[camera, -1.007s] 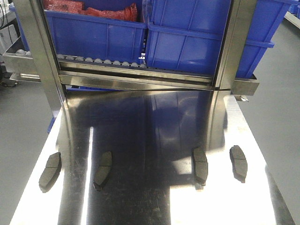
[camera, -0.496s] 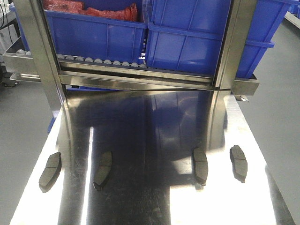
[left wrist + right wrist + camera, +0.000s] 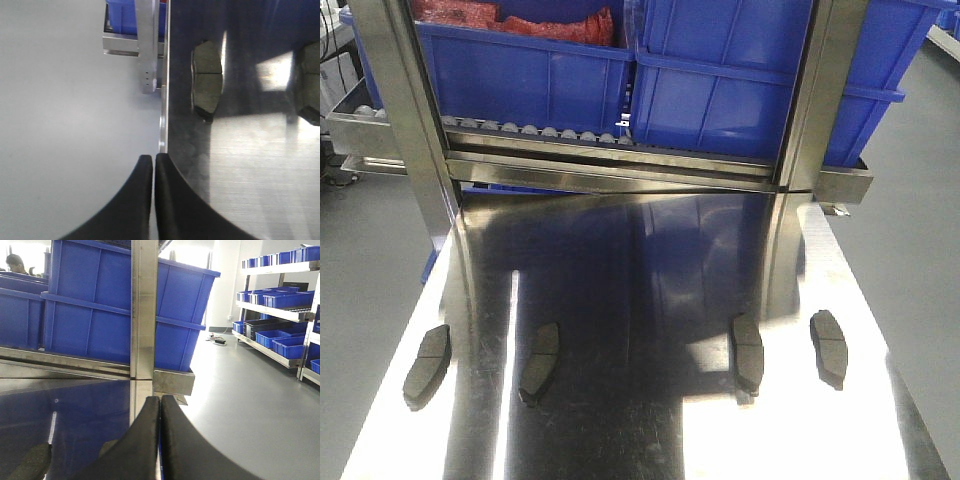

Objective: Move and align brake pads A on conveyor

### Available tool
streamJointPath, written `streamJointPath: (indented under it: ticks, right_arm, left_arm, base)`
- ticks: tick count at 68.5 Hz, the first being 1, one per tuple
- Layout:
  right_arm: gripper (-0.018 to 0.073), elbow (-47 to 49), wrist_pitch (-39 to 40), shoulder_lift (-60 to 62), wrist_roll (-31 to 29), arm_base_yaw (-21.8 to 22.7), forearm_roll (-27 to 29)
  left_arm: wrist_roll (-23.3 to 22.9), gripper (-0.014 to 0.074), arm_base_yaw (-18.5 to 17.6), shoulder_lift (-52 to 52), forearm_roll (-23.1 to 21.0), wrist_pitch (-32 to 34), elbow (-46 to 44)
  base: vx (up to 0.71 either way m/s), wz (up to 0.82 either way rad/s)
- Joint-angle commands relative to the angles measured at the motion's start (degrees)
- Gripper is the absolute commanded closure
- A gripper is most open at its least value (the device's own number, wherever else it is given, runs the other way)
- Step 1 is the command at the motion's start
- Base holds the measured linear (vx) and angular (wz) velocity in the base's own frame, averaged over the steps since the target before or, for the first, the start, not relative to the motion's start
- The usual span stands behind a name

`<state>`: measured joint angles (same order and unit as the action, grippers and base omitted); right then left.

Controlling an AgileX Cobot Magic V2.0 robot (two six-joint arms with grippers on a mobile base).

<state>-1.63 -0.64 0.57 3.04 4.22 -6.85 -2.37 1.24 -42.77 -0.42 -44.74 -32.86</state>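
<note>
Presently find the left claw (image 3: 153, 161) pressed together, tips touching, nothing pinched. Place it over the left edge of the steel tabletop (image 3: 250, 200), with grey floor (image 3: 65, 100) on its outer side; it does not touch the metal. Ahead of it, see two of the brake pads A (image 3: 206, 80): the outer left pad (image 3: 206, 80) lying flat just inside that edge, groove across its middle plain, and the inner left pad (image 3: 310, 85) further in, cut by the frame.

Likewise find the right claw (image 3: 160, 401) pressed together and empty. Beyond its tips, note a steel upright post (image 3: 144, 315) of the roller rack (image 3: 172, 382), blue bins (image 3: 90, 315) behind it, and open floor with shelves (image 3: 280, 295) of more bins off to the right. Low left of this claw, make out a blurred pad (image 3: 30, 462) on the tabletop; cannot tell which one.

From the front view, count all four pads flat on the tabletop, in one rough row across it, none touching another: outer left pad (image 3: 426, 366), inner left pad (image 3: 540, 363), inner right pad (image 3: 748, 353), outer right pad (image 3: 829, 347). Record long axes pointing roughly toward the rack, and the widest gap between the two inner pads. Note rack and bins standing at the tabletop's far end.
</note>
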Motion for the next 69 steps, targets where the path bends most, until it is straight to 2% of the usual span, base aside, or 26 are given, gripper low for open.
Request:
streamJointPath:
  ticks: [1,11,19,34,42,69]
  right_arm:
    - [0.0571,-0.7,4.5,0.7,0.0,0.3,-0.6]
    - [0.0571,-0.7,4.5,0.7,0.0,0.3,-0.6]
    - [0.0571,-0.7,4.5,0.7,0.0,0.3,-0.6]
    - [0.0571,-0.7,4.5,0.7,0.0,0.3,-0.6]
    - [0.0571,-0.7,4.5,0.7,0.0,0.3,-0.6]
    - [0.0571,-0.7,4.5,0.8,0.0,0.3,-0.6]
  left_arm:
    - [-0.6,0.0602,0.0,-0.2,-1.0,2.8,-1.7]
    - [0.0,0.0578,0.0,-0.2,2.0,2.6,-1.7]
    - [0.0,0.0510,-0.1,-0.2,1.9,2.7,-1.7]
    - [0.0,0.0263,-0.2,-0.2,1.6,2.1,-1.7]
    - [0.0,0.0171,-0.2,-0.2,1.7,1.5,-1.7]
    - [-1.4,0.0150,-0.2,-0.4,1.5,2.9,-2.0]
  base:
    - [0.00,0.00]
    - [0.00,0.00]
    - [0.00,0.00]
    - [0.00,0.00]
    - [0.00,0.00]
    - [0.00,0.00]
